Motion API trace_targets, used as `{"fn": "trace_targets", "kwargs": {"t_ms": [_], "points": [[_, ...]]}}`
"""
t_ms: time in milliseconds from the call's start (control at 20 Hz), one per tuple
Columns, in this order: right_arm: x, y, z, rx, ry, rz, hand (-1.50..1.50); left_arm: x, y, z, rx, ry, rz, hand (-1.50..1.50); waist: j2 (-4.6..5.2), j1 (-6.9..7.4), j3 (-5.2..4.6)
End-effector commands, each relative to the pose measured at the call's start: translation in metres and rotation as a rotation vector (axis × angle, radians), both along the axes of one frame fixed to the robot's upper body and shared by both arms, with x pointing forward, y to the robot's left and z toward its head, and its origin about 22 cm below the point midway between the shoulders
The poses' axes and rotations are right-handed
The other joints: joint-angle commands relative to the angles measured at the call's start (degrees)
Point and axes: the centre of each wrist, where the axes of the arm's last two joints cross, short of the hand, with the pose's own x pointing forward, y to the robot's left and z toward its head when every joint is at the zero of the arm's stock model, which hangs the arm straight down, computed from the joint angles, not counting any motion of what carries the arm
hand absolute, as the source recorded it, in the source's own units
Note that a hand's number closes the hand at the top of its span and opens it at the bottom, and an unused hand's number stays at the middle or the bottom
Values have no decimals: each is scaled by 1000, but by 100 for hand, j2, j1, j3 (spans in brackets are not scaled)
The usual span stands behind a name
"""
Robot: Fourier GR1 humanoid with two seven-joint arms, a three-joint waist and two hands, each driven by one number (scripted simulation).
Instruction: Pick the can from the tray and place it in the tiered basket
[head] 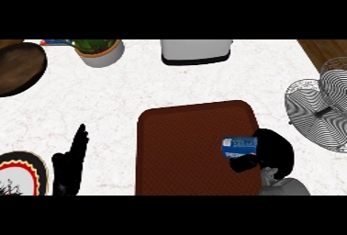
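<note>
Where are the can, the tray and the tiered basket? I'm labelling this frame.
can (238,147), head view, its blue side.
tray (183,147), head view, bare brown floor.
tiered basket (315,110), head view, wire rim.

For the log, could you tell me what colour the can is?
Blue with white markings; the can shows best in the head view.

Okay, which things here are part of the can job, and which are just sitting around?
Job: can, tray, tiered basket, right hand curled on the can.
Lying about: potted plant, wooden bowl, patterned plate, grey appliance; left hand resting open.
</note>
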Motion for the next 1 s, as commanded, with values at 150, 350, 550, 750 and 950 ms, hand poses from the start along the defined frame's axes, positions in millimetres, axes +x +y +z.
{"fn": "trace_targets", "kwargs": {"t_ms": [150,350,550,750,950], "points": [[-33,-105,50,18,-306,-557,150,-15,3,-8,9,27,34,0,-27,-120,-21],[-65,-116,101,27,-531,-657,150,-16,12,-9,16,27,26,0,-22,-32,-35],[-103,-106,158,-46,-753,-676,150,-14,14,-11,13,31,10,0,-1,53,-52],[-153,-88,197,-185,-781,-629,150,5,-2,-3,-11,13,-44,0,61,247,-43],[-148,-96,216,-239,-774,-655,150,-3,3,-3,15,-10,-56,0,75,423,-36]]}}
